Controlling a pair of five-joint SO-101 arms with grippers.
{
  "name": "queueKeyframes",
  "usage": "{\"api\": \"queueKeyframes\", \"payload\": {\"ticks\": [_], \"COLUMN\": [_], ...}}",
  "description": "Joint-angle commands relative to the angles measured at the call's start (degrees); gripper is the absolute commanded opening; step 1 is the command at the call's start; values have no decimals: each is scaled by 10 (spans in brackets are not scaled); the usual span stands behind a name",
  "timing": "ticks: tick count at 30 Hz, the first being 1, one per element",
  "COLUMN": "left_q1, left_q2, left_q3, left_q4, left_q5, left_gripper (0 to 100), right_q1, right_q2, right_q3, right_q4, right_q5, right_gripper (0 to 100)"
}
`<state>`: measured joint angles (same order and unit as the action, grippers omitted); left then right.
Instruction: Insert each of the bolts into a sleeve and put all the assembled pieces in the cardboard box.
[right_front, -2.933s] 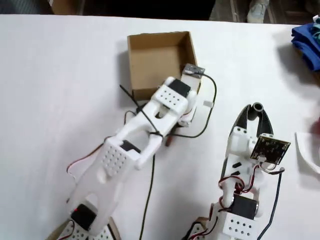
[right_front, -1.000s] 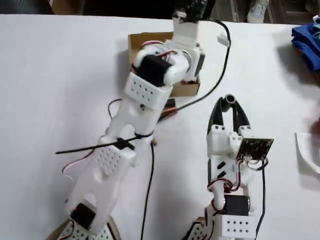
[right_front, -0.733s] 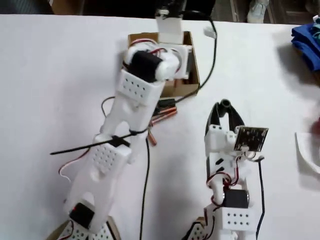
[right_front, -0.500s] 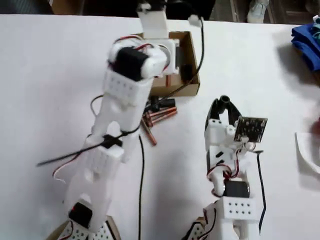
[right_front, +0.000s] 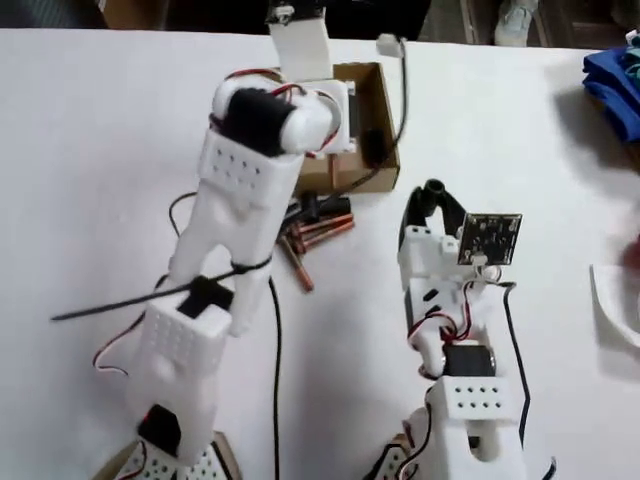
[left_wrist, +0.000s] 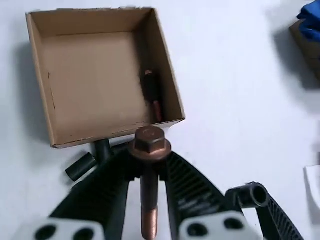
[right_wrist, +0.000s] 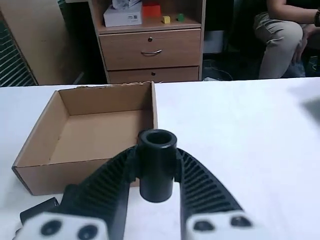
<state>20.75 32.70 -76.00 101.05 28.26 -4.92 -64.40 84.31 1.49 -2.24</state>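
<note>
My left gripper (left_wrist: 150, 162): clamped on the copper hex-head bolt (left_wrist: 149, 200) under its head, lifted, probably to meet the sleeve.
My right gripper (right_wrist: 156, 157): pinching the black tubular sleeve (right_wrist: 157, 172) upright, bore exposed.
Brown cardboard box (left_wrist: 90, 80): one assembled piece (left_wrist: 151, 90) inside.

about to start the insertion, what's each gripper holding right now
Left gripper: closed on a copper bolt.
Right gripper: closed on a black sleeve.

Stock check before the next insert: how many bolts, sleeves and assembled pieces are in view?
bolt: 4 (1 in left gripper, 3 loose on table)
sleeve: 4 (1 in right gripper, 3 loose by cardboard box)
assembled piece: 1 (in the box)
Total: 9; the left arm may hide more.
</note>
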Motion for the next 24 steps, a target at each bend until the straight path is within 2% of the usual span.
{"api": "queueKeyframes", "payload": {"ticks": [1,6,15,18,24], "left_q1": [-4,11,40,46,36], "left_q2": [3,10,-15,-62,-241], "left_q3": [-78,-187,-153,-94,160], "left_q4": [12,15,16,16,10], "left_q5": [5,4,7,7,25], "left_gripper": [24,24,23,23,24], "right_q1": [-6,-6,-7,-7,-40], "right_q2": [2,7,7,7,8], "right_q3": [-36,-35,-35,-34,-33], "right_q4": [-16,-16,-16,-16,-16], "right_q5": [-4,-4,-4,-4,-4], "right_gripper": [19,19,19,19,19]}}
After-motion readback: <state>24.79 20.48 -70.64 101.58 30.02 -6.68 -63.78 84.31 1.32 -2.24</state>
